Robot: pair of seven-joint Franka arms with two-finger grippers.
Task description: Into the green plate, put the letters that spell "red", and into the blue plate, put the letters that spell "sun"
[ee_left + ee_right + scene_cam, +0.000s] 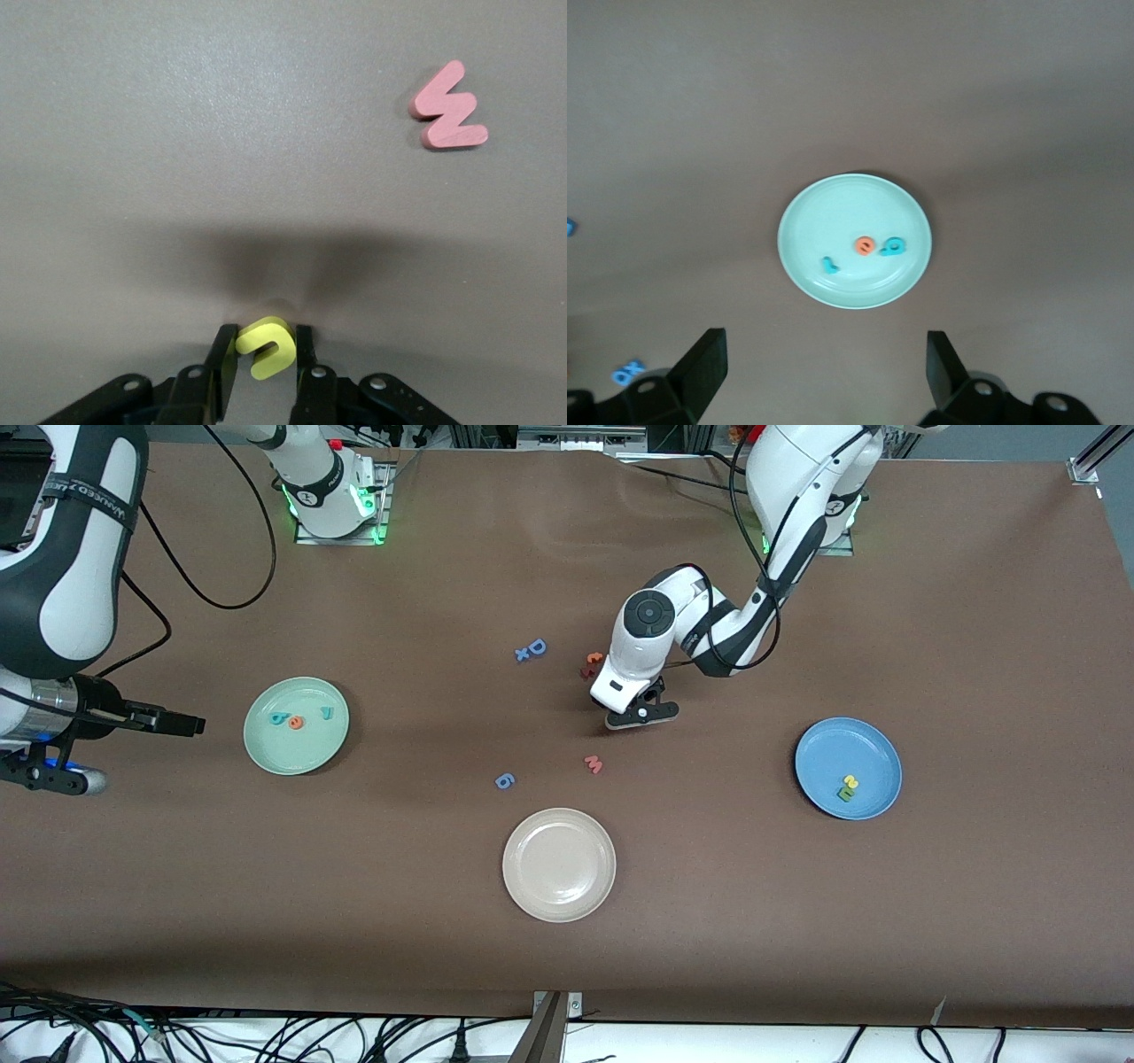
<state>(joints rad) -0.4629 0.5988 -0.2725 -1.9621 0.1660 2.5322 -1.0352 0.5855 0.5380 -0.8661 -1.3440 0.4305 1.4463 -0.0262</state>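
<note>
My left gripper (641, 716) (263, 351) is down at the table near its middle, shut on a small yellow "u" (266, 345). The blue plate (828, 746) toward the left arm's end holds a yellow "s" (850, 782) and a green "n" (846, 794). In the green plate (270, 751) (833, 208) lie a teal "d" (278, 717) (892, 245), an orange "e" (296, 723) (866, 245) and a teal "r" (326, 712) (828, 264). My right gripper (188, 726) (825, 343) waits open and empty beside the green plate, toward the right arm's end.
A pink "m" (593, 763) (450, 108) lies just nearer the front camera than the left gripper. A blue "6" (504, 781), a blue "D" (535, 647) and reddish letters (591, 663) are scattered mid-table. A cream plate (559, 864) sits nearest the front camera.
</note>
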